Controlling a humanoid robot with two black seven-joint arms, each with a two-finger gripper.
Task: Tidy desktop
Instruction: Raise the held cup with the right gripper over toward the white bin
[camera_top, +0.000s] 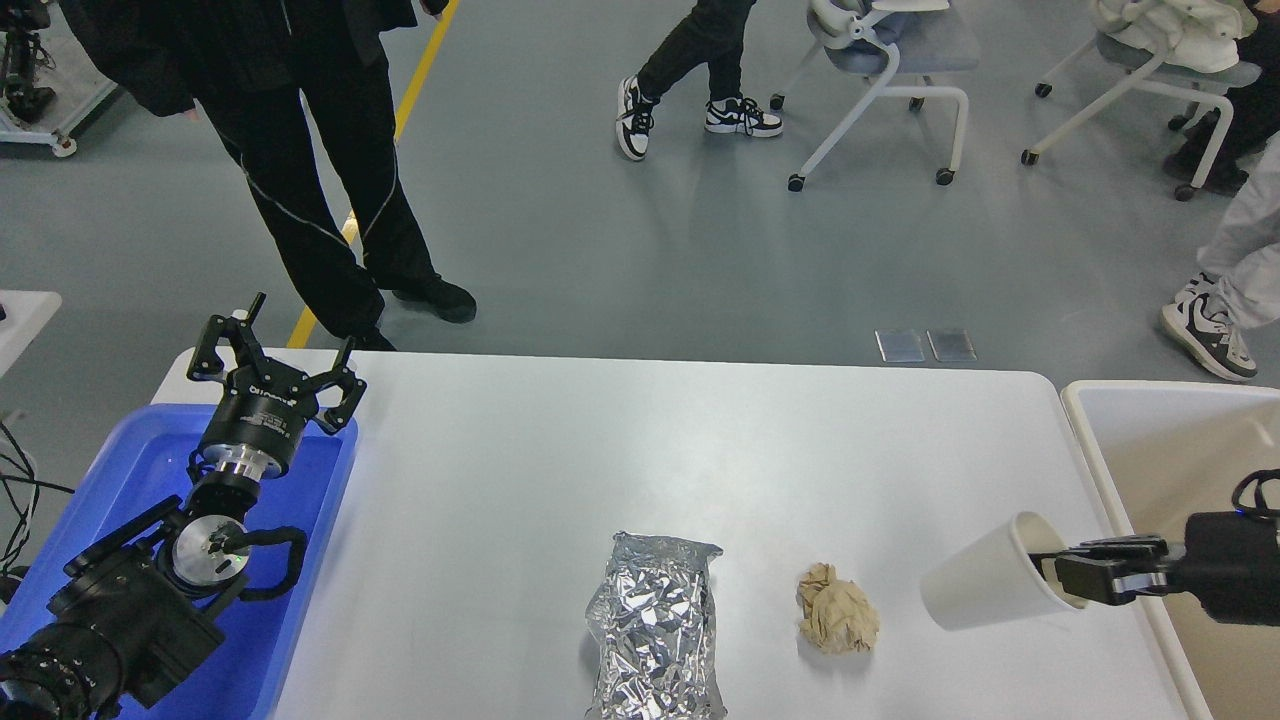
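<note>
The right gripper (1062, 572) pinches the rim of a white paper cup (990, 588), one finger inside its mouth; the cup lies tilted, mouth toward the gripper, base pointing left. Behind the gripper stands a beige white-rimmed bin (1085, 425). The left gripper (272, 352), jaws spread, hangs over a blue plastic tray (320, 480). Between the grippers the large white desktop (620, 450) runs lengthwise left to right, bearing a crumpled foil packet (657, 630) and a crumpled brown paper ball (838, 622).
</note>
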